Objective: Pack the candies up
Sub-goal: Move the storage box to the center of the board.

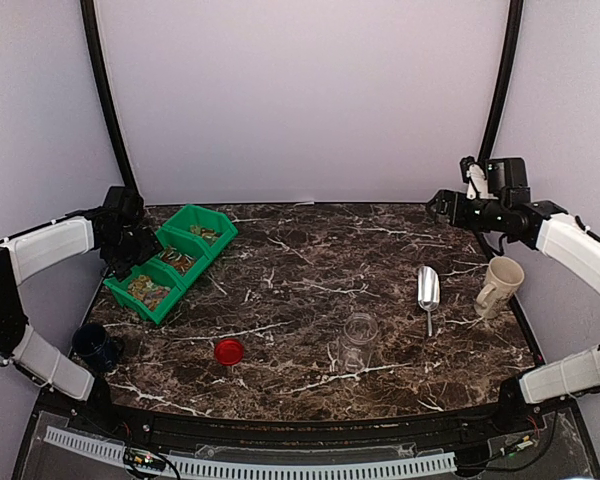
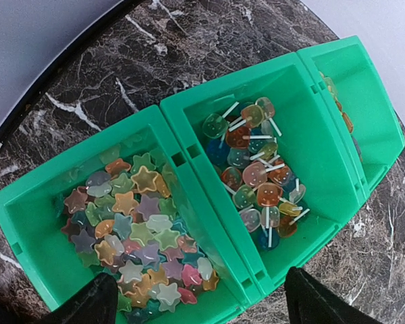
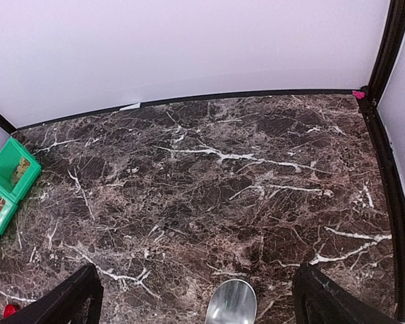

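In the top view a red lid (image 1: 229,351), clear jar (image 1: 358,340), metal scoop (image 1: 428,288) and cream mug (image 1: 500,285) sit lower middle and right on the marble table (image 1: 310,250), well apart from three green bins (image 1: 170,262) at the left. The candies (image 2: 131,229) lie in those bins: stars lower left in the left wrist view, rounds on sticks in the middle, the third bin's mostly hidden by its wall. The left gripper (image 2: 201,300), over the bins, and the right gripper (image 3: 196,293), upper right in the top view, both gape wide, holding nothing.
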{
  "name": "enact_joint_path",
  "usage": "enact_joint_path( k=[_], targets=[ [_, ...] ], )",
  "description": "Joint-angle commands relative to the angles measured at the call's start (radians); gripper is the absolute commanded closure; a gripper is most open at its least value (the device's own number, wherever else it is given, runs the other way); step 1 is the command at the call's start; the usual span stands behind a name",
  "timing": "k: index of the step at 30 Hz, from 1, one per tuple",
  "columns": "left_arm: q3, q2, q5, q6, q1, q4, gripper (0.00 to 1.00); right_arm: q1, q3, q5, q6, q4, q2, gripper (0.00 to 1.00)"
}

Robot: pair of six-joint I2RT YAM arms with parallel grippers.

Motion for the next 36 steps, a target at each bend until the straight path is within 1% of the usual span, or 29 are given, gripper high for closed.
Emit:
enact_joint_path(
  k=[1, 6, 15, 21, 25, 28, 31, 36],
  targets=[
    [0.047, 0.044, -0.016, -0.061, 0.001, -0.045, 0.12, 0.008, -0.010, 0.012, -0.006, 0.043, -0.049, 0.02],
    [0.105, 0.119, -0.032, -0.074, -0.008, -0.043, 0.16, 0.007, -0.018, -0.006, -0.004, 0.055, -0.061, 0.02],
    [0.212, 0.287, -0.043, -0.082, -0.034, -0.099, 0.22, 0.008, -0.028, -0.025, -0.007, 0.058, -0.072, 0.02],
    [0.249, 0.334, -0.078, -0.087, -0.068, -0.111, 0.36, 0.008, -0.033, -0.045, -0.007, 0.063, -0.079, 0.02],
    [0.289, 0.365, -0.091, -0.085, -0.095, -0.126, 0.39, 0.007, -0.035, -0.044, -0.008, 0.061, -0.083, 0.02],
    [0.310, 0.388, -0.097, -0.082, -0.118, -0.135, 0.45, 0.008, -0.035, -0.043, -0.008, 0.062, -0.085, 0.02],
    [0.319, 0.405, -0.099, -0.080, -0.136, -0.133, 0.53, 0.007, -0.035, -0.043, -0.007, 0.060, -0.089, 0.02],
    [0.327, 0.426, -0.089, -0.066, -0.163, -0.115, 0.56, 0.007, -0.041, -0.044, -0.006, 0.068, -0.089, 0.02]
  ],
)
